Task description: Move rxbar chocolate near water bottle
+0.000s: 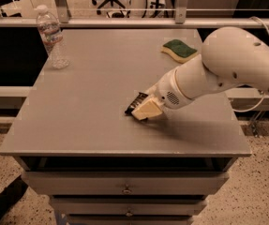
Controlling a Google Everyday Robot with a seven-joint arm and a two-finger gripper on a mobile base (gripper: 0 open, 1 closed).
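The rxbar chocolate (134, 105), a small bar in a black wrapper, is on the grey table (87, 102) right of centre, towards the front. My gripper (145, 109) is right at the bar, reaching in from the right on the white arm (218, 69) and covering the bar's right end. The water bottle (50, 37), clear with a white cap and a label, stands upright at the table's far left corner, well away from the bar.
A green-and-yellow sponge (180, 49) lies at the far right of the table, beside the arm. Drawers (124, 189) sit under the tabletop. A rail (124, 22) runs behind the table, with an office chair beyond it.
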